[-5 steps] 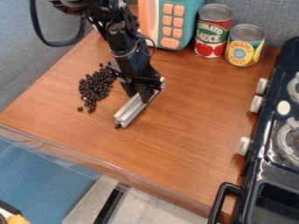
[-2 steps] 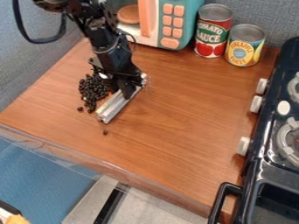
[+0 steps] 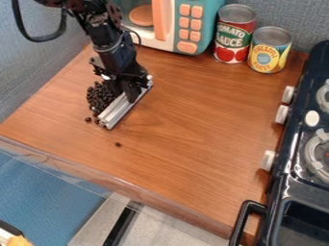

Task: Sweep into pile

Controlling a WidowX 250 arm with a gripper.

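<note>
A silver bar (image 3: 114, 112) is gripped in the robot's black gripper (image 3: 130, 91), closed on it, on a wood countertop (image 3: 193, 120), down & left of the toy microwave (image 3: 183, 24) in the cam. view; the bar is laid at a slant, w/ one end pointed toward the microwave & the other away from it; a pile of small dark beans (image 3: 98, 98) is bunched along the bar's left side, farther left of the microwave than the bar is, w/ beans touched by the bar's lower end; one stray bean (image 3: 118, 144) is seen well apart from the pile, farther from the microwave than the bar; another loose bean (image 3: 88, 119) is set just beside the pile's lower edge, on the side away from the microwave; the black arm (image 3: 108, 31) is hung left of the microwave; a red can (image 3: 235, 31) is stood just right of the microwave, w/ a yellow can (image 3: 270, 50) placed a bit farther right; a dark toy stove (image 3: 283, 168) is positioned down & right of the microwave.
</note>
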